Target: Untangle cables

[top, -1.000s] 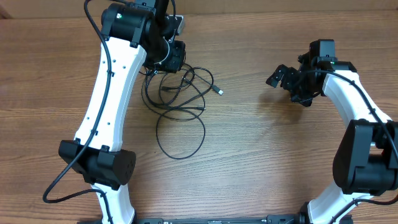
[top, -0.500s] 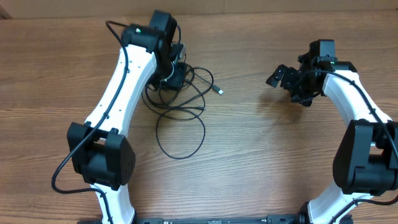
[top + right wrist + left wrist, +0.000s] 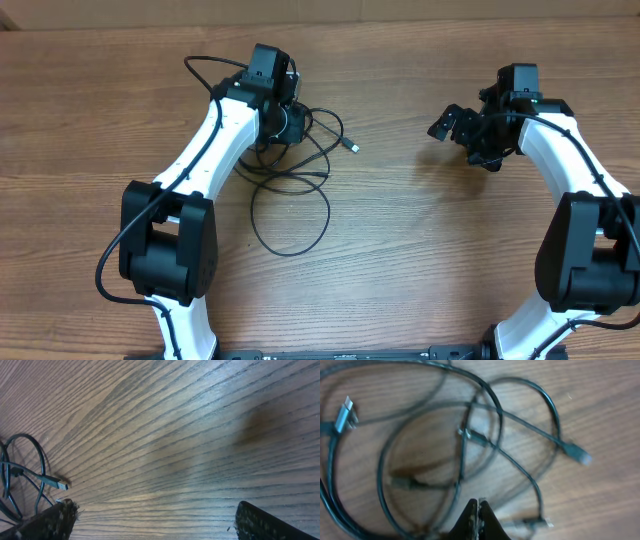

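Thin black cables [image 3: 292, 172] lie tangled on the wooden table, left of centre, with a big loop [image 3: 290, 215] trailing toward the front and a silver plug tip [image 3: 353, 147] pointing right. My left gripper [image 3: 291, 124] hangs over the tangle's far end. In the left wrist view its fingertips [image 3: 478, 506] are pressed together with no cord visible between them, and the crossed cables [image 3: 492, 420] with plug tips [image 3: 343, 414] [image 3: 577, 453] spread out beyond them. My right gripper [image 3: 450, 122] stands wide open over bare wood at the right; its wrist view catches a cable end [image 3: 56, 483] at the far left.
The wooden table [image 3: 420, 230] runs across the whole view, its back edge along the top. A thicker black cord [image 3: 205, 68] arcs off the left arm near the back. The arms' bases stand at the front corners.
The left arm has swung round, its elbow moving right and toward the back, while its gripper stayed over the tangle and closed. The cables and the right arm have not moved.
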### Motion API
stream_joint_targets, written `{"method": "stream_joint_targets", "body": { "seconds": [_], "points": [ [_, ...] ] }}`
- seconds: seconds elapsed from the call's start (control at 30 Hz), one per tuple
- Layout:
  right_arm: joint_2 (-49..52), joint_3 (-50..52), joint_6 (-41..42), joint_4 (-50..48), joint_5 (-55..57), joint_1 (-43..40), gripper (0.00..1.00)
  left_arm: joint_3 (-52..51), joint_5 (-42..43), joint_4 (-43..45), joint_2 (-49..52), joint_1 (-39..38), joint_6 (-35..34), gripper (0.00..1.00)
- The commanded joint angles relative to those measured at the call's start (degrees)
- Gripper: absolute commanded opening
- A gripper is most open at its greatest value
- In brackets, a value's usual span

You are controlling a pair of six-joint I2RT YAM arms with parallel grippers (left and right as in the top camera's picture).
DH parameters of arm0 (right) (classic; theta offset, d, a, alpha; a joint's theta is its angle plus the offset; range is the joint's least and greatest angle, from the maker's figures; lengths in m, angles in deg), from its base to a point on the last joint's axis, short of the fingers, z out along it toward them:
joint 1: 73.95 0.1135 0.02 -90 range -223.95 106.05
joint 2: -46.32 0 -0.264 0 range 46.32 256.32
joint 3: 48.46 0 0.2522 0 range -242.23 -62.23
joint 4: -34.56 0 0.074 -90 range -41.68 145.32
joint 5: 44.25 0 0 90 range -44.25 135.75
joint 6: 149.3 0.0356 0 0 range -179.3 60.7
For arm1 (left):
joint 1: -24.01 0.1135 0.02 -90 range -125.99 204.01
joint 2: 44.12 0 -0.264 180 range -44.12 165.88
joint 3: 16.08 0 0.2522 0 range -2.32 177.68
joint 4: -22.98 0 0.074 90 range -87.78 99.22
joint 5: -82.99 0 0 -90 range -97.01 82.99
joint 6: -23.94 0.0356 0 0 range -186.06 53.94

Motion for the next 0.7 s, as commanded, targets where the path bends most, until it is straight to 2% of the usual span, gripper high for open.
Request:
{"method": "stream_joint_targets", "body": {
  "seconds": [0.0, 0.2, 0.33, 0.4, 0.6, 0.67],
  "points": [
    [-0.4, -0.5, -0.4, -0.3, 0.2, 0.0, 1.00, -4.1, -6.0, 5.5, -0.8, -0.1, -0.3, 0.05],
    [-0.4, -0.5, -0.4, -0.3, 0.2, 0.0, 1.00, -7.6, -7.6, 11.3, -0.7, -0.1, -1.8, 0.05],
    [-0.4, -0.5, -0.4, -0.3, 0.2, 0.0, 1.00, -7.9, 3.4, 9.0, -0.7, -1.3, -3.5, 0.05],
    [-0.4, -0.5, -0.4, -0.3, 0.2, 0.0, 1.00, -7.9, 5.0, 7.9, -0.7, -2.0, -4.6, 0.04],
    [-0.4, -0.5, -0.4, -0.3, 0.2, 0.0, 1.00, -8.2, 4.7, 7.0, -0.7, -5.5, -8.2, 0.04],
    [-0.4, -0.5, -0.4, -0.3, 0.2, 0.0, 1.00, -8.6, 2.1, 7.6, -0.7, -7.0, -8.4, 0.05]
  ]
}}
